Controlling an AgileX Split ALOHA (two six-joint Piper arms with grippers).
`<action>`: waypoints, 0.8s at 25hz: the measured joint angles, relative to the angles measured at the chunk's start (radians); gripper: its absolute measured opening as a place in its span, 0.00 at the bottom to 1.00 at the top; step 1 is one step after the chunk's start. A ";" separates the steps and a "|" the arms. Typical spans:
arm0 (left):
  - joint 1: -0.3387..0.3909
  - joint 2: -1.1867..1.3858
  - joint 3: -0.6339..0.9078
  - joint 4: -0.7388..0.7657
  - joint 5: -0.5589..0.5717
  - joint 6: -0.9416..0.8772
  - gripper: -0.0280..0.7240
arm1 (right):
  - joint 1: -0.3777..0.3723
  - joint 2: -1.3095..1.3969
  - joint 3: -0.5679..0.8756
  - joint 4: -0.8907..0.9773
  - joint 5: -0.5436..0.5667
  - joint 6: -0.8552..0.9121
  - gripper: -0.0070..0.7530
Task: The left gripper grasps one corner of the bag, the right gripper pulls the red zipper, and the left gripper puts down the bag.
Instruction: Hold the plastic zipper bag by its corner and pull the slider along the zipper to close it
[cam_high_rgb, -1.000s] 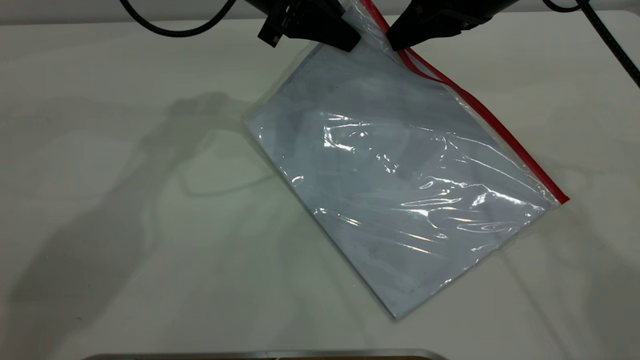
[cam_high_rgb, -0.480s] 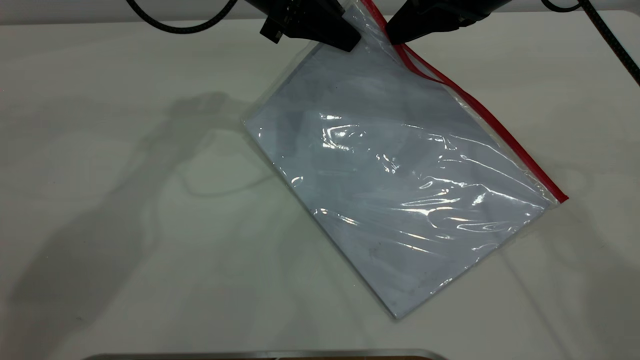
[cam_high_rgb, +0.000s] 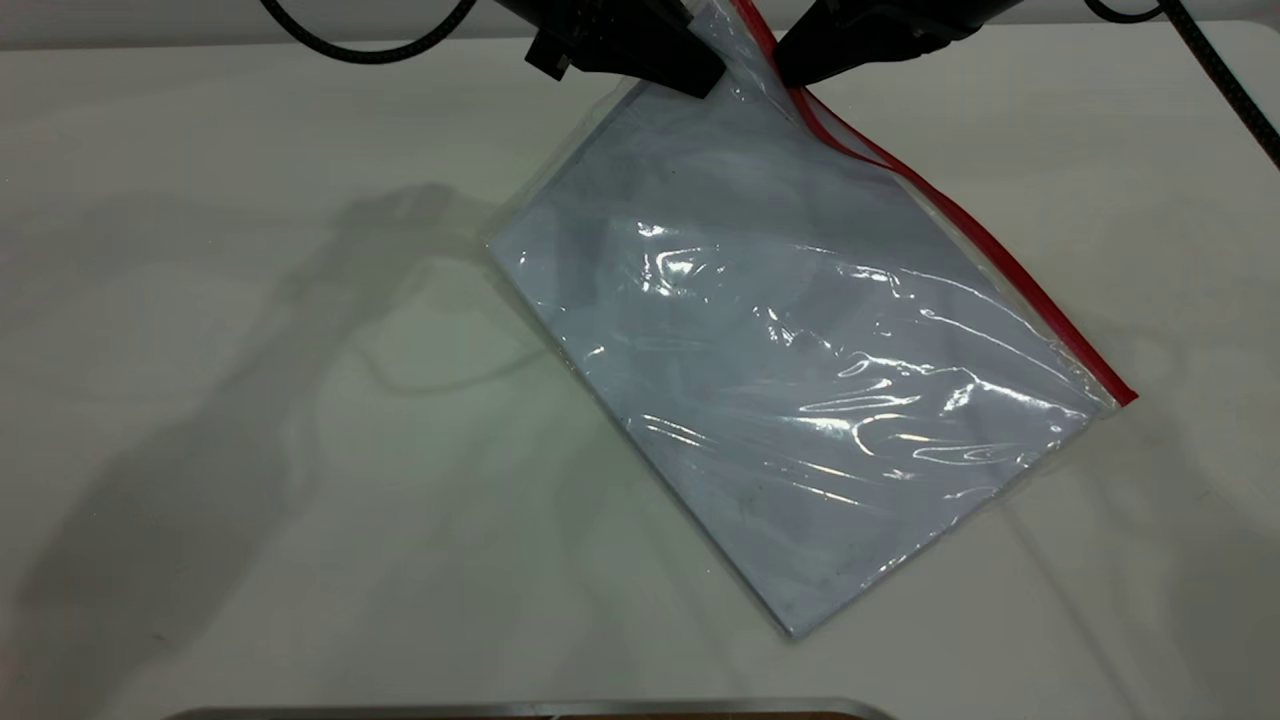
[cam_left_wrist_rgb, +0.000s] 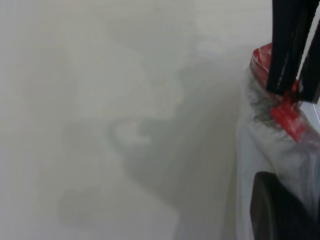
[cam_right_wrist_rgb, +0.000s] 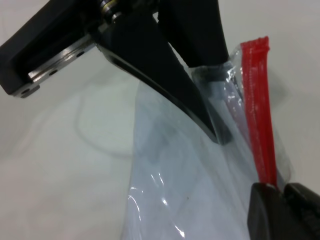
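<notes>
Little has shifted over the last second: both grippers have stayed almost in place, and the glare on the plastic has moved.

At far centre, my left gripper (cam_high_rgb: 690, 75) reaches down from above the frame. Its jaws are pinched onto the corner (cam_right_wrist_rgb: 225, 80) of the bag (cam_high_rgb: 790, 370), just left of the red strip. I judge it holds there to anchor the pouch against the coming pull, lifting the far end while the near end rests on the white table (cam_high_rgb: 250, 450).

To its right, my right gripper (cam_high_rgb: 790, 72) angles in from the far right, tip touching the red zipper (cam_high_rgb: 1000, 265) near the raised end. Its jaws look closed narrowly on the strip. The zipper runs along the bag's right edge toward the near right.
</notes>
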 joint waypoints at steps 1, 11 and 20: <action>0.000 0.001 0.000 0.000 0.000 -0.002 0.11 | 0.000 0.000 0.000 -0.006 -0.002 0.000 0.05; -0.006 0.008 0.001 -0.008 -0.008 -0.046 0.11 | 0.000 0.000 -0.002 -0.211 -0.034 0.135 0.05; -0.008 0.008 0.001 -0.015 -0.010 -0.113 0.11 | 0.000 0.000 -0.003 -0.401 -0.061 0.268 0.05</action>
